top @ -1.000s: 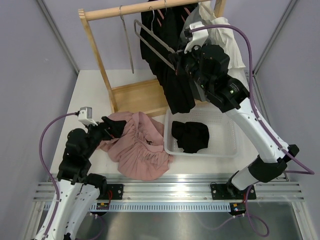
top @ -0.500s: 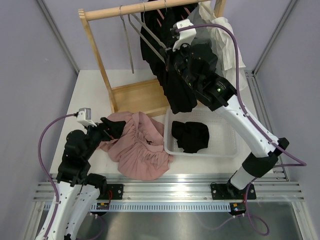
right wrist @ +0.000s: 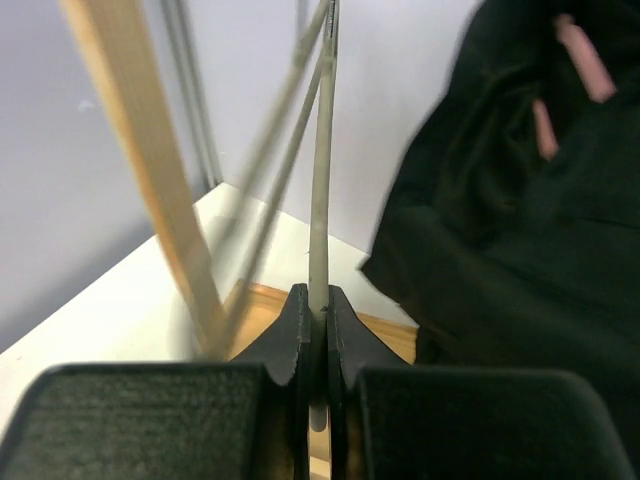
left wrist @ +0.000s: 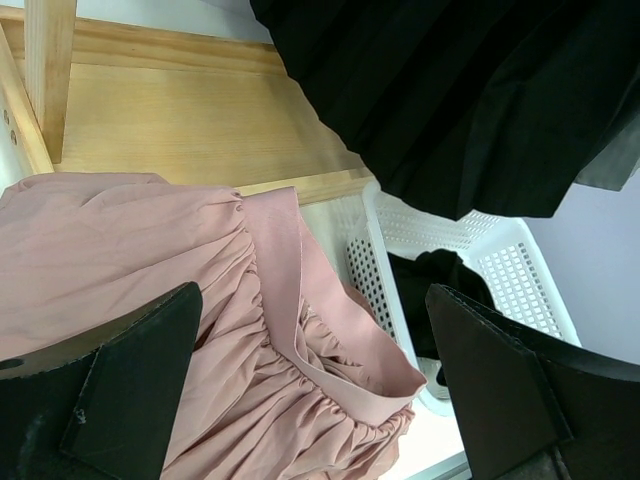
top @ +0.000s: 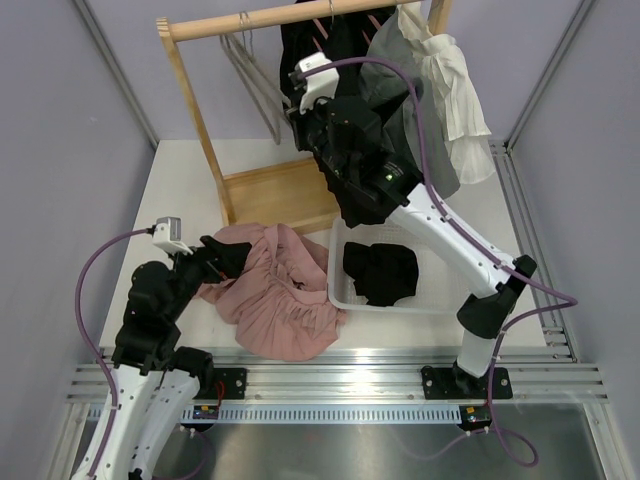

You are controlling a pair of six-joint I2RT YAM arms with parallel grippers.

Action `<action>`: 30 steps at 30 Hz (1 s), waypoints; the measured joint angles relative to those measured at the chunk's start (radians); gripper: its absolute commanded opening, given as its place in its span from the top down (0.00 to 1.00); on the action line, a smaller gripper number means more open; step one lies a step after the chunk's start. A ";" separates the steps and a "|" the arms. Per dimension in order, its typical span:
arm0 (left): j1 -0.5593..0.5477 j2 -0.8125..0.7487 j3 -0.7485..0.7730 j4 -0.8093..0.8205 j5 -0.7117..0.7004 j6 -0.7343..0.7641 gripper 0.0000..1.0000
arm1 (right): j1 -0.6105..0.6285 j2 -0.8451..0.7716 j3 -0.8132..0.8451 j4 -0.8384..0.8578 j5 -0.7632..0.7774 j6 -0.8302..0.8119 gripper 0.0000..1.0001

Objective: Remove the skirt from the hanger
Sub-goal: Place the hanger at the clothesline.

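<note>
The pink skirt [top: 280,300] lies in a crumpled heap on the table [top: 180,180], just in front of the wooden rack [top: 275,190] and toward its left post. One edge of the cloth reaches the front edge of the rack's base. The skirt is well apart from the hanger [right wrist: 320,200], a grey wire one that hangs from the left part of the rack's rod [top: 210,27], up beside the left post.

The right gripper [right wrist: 318,305] is raised to the rack, left of the black clothes [top: 345,40] on the rod. Its fingers are pressed together on the hanger's wire, which runs straight up out of the pinch in the wrist view. More thin wires slant beside it, blurred.

The left gripper [left wrist: 315,320] hovers low in front of the rack's left post, over the left side of the skirt. Its fingers stand wide apart, with the skirt's gathered waistband showing between them. The pictures do not show whether either finger touches the cloth.

A white basket [top: 450,305] sits on the table in front of the rack's right half, just beside the skirt. A black garment [top: 380,272] lies inside it. A white garment [top: 450,90] hangs at the rack's right end, next to a grey garment.
</note>
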 measured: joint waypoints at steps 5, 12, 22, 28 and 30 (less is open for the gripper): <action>0.000 -0.001 0.000 0.000 0.000 0.000 0.01 | 0.072 0.058 0.065 0.013 0.005 -0.031 1.00; 0.000 -0.014 0.000 -0.001 0.000 -0.001 0.01 | 0.100 0.151 0.169 0.013 0.006 -0.048 1.00; 0.000 -0.020 -0.004 0.000 0.000 0.000 0.01 | 0.119 0.193 0.221 0.015 0.007 -0.056 0.57; 0.000 0.068 -0.007 0.000 -0.004 -0.017 0.01 | 0.121 0.135 0.111 0.039 0.013 -0.117 0.22; 0.000 0.129 -0.006 -0.004 -0.007 -0.029 0.01 | 0.121 0.099 0.073 0.032 0.009 -0.142 0.18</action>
